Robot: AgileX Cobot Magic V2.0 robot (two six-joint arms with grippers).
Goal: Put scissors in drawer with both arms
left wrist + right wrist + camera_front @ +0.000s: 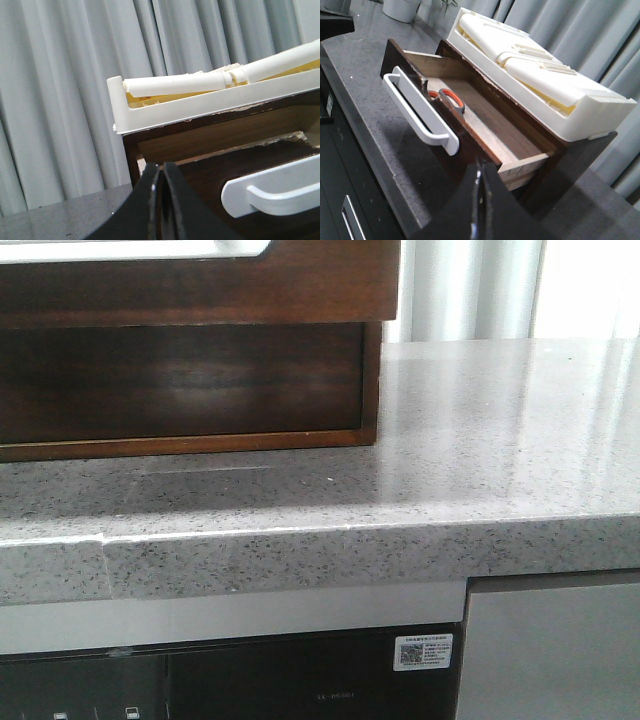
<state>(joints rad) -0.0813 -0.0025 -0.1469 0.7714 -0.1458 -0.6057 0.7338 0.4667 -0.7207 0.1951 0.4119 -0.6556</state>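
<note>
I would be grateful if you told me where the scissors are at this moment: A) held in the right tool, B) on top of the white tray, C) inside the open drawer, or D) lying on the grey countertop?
C: in the right wrist view the orange-lined handles of the scissors lie on the floor of the open drawer, just behind its white handle, while the right tool is shut and holds nothing.
</note>
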